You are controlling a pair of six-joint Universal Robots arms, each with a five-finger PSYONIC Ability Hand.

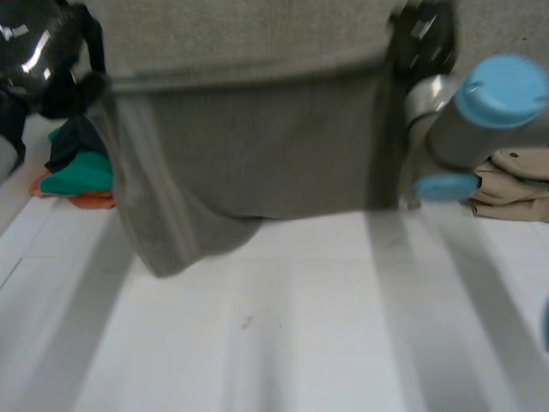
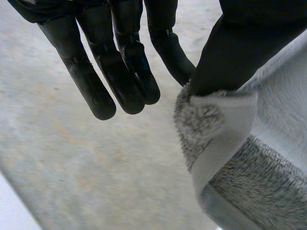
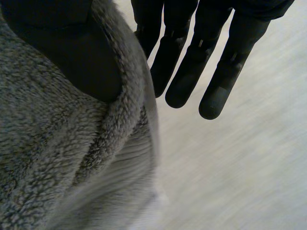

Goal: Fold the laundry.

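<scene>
A grey fleece garment (image 1: 257,154) hangs spread above the white table (image 1: 283,326), held by its upper edge at both ends, with one lower corner sagging on the left side. My left hand (image 1: 75,81) is at the upper left corner. In the left wrist view its thumb (image 2: 240,48) pinches the fleece hem (image 2: 216,124) while its fingers (image 2: 120,62) stay straight beside the cloth. My right hand (image 1: 422,39) is at the upper right corner. In the right wrist view its thumb (image 3: 62,48) presses into the fleece (image 3: 48,153) beside straight fingers (image 3: 192,62).
A pile of teal, orange and dark clothes (image 1: 77,176) lies at the table's left side. A beige garment (image 1: 515,184) lies at the right, behind my right arm (image 1: 480,112). Bare table stretches below the hanging fleece.
</scene>
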